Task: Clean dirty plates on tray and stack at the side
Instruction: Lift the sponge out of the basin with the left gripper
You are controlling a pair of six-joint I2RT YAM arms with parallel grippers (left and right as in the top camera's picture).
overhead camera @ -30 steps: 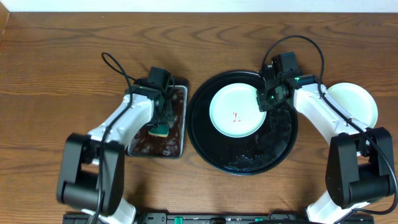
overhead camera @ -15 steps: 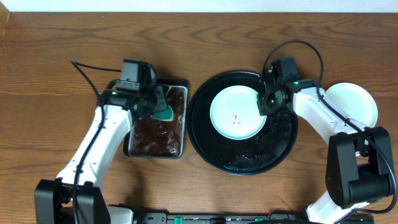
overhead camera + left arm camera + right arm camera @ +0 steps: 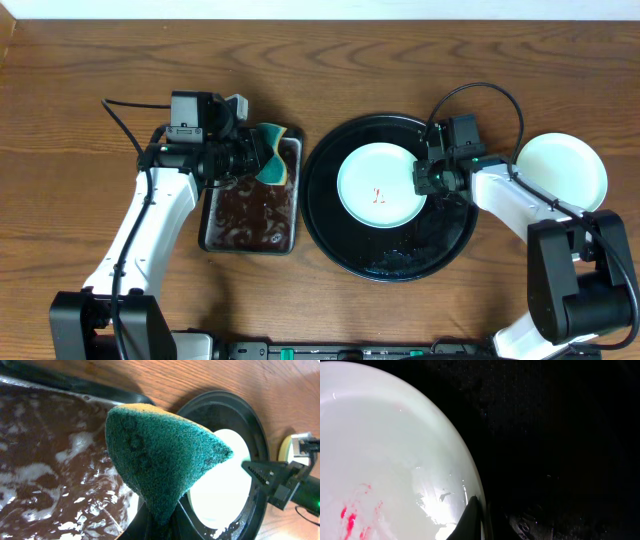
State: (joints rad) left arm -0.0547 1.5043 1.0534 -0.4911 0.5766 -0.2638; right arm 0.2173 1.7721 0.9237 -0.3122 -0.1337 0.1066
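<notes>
My left end effector [image 3: 252, 160]: clamped on green scouring sponge [image 3: 160, 460], ready to wipe.
My right end effector [image 3: 425, 180]: at pale mint round plate [image 3: 378, 185]'s rim, probably steadying; closed.
Plate: red-smeared, in glossy black round tray [image 3: 390, 265].

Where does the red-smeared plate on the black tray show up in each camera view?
Overhead: the plate sits right of centre, inside the black tray.
Left wrist: plate lower right, partly hidden behind the sponge.
Right wrist: plate fills the left side.
Shared landmark: the black tray beneath it.
</notes>
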